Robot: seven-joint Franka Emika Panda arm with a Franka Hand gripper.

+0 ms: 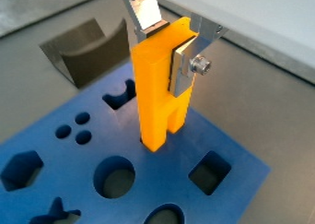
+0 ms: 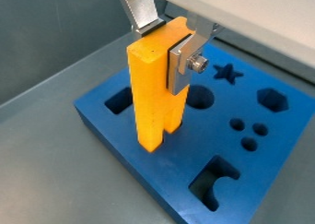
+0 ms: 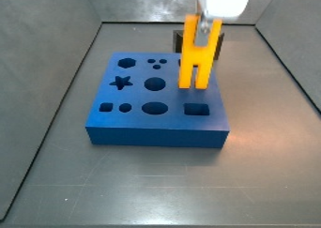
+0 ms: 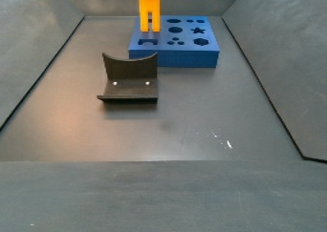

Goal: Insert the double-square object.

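My gripper [image 1: 167,43] is shut on the double-square object [image 1: 163,89], a long yellow-orange bar that I hold upright by its upper end, pronged end down. It shows in both wrist views, with the gripper [image 2: 167,39] round the bar [image 2: 157,89]. The bar [image 3: 196,53] hangs over the blue block [image 3: 131,96], with its lower end close to the top face near the square hole. I cannot tell whether it touches. In a side view the bar [image 4: 149,11] stands over the block [image 4: 192,50], and the gripper [image 3: 205,25] comes down from above.
The blue block [image 1: 160,177] [image 2: 179,168] has star, round, hexagon and square holes. A dark grey curved piece [image 4: 128,78] stands on the floor beside the block and also shows in a wrist view [image 1: 80,48]. Grey walls ring the floor.
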